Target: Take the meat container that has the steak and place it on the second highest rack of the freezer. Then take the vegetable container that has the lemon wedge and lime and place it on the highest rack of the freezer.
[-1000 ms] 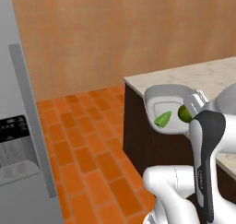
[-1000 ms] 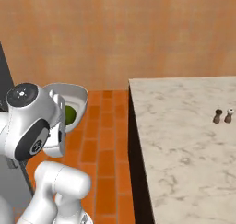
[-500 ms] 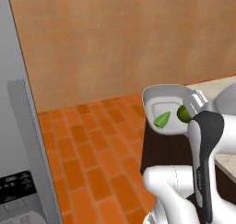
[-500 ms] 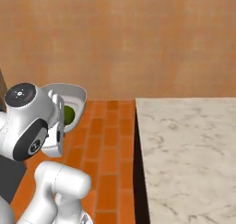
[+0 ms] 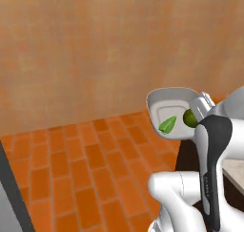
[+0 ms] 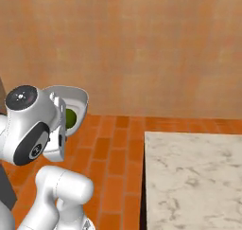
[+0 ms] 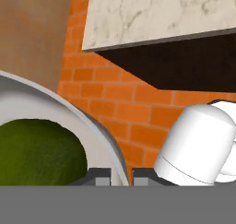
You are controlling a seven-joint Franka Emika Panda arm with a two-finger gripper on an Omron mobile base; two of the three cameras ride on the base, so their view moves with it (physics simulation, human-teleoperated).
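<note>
In the left base view the grey container hangs at the end of the arm above the brick floor, with the lemon wedge and the lime inside it. In the right base view the container sits just beyond the arm's head, the lime showing inside, and the marble counter lies to the right. In the hand view the gripper has its fingers clamped on the container's rim, with the lime just inside.
</note>
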